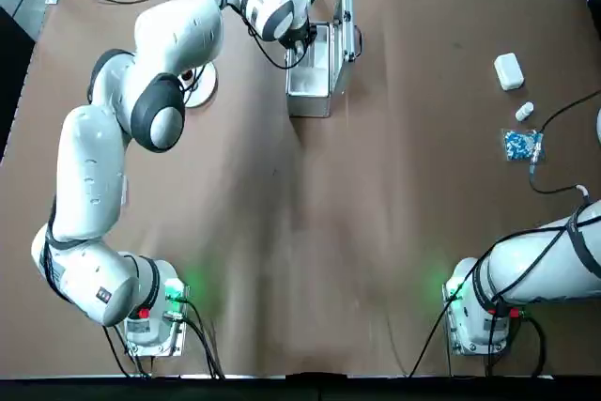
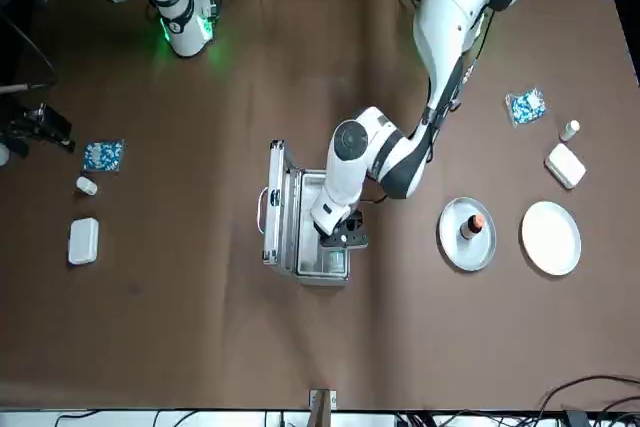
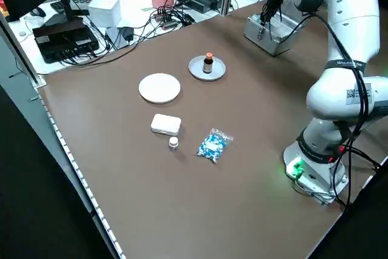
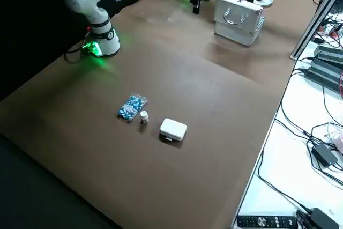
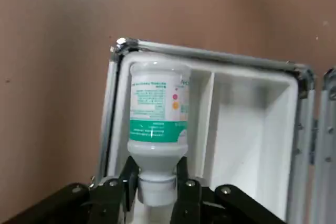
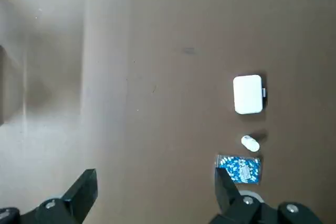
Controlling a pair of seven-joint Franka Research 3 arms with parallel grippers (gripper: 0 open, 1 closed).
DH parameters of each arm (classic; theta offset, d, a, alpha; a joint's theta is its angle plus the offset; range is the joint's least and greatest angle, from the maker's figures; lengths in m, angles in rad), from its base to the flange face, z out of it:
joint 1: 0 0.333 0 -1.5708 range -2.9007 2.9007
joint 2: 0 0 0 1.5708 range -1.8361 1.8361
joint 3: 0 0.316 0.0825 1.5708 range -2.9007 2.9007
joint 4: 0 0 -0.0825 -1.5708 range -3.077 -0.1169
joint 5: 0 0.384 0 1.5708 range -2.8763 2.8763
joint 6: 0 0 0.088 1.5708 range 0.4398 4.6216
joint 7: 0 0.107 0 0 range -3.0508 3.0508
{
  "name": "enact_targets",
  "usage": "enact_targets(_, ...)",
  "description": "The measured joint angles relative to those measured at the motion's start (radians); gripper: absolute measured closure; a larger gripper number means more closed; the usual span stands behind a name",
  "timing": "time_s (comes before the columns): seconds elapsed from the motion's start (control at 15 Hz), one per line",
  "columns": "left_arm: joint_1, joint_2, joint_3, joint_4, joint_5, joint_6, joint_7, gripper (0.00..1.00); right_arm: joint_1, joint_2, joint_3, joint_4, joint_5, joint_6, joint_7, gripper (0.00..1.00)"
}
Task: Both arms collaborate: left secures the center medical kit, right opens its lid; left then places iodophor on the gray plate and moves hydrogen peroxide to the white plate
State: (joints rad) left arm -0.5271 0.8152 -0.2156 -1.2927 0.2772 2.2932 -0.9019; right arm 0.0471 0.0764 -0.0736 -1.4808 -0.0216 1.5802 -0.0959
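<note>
Left end effector (image 5: 156, 190) pinching neck of white teal-banded hydrogen peroxide bottle (image 5: 156, 109) inside open metal-edged white medical kit (image 5: 247, 116); lift vertically, clear divider, then carry toward flat cream-white plate (image 2: 550, 238).

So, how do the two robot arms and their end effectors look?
Both arms have glossy white rounded shells with dark grey joint caps and black cables along them. The left arm carries small printed labels. Each base shows a green light and a red button. The left end effector and the right end effector have black fingers.
</note>
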Motion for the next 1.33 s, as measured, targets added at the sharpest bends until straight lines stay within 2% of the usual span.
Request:
enact_targets(0.33,0.019,-0.104,0.002,0.021,-0.075,-0.111,-0.012,0.67,0.000,0.000,0.000,0.000,0.000,0.001,0.000,0.01)
enact_targets(0.6,0.039,-0.153,0.003,0.022,-0.147,-0.178,-0.007,0.67,-0.001,0.000,0.000,0.000,0.000,0.005,0.000,0.01)
enact_targets(0.93,0.138,-0.213,0.001,0.023,-0.341,-0.298,0.092,0.67,-0.001,0.000,0.000,0.000,0.000,0.006,0.000,0.01)
enact_targets(1.33,0.267,-0.242,0.001,0.023,-0.511,-0.432,0.120,0.67,0.000,0.000,0.000,-0.001,0.000,0.006,0.000,0.01)
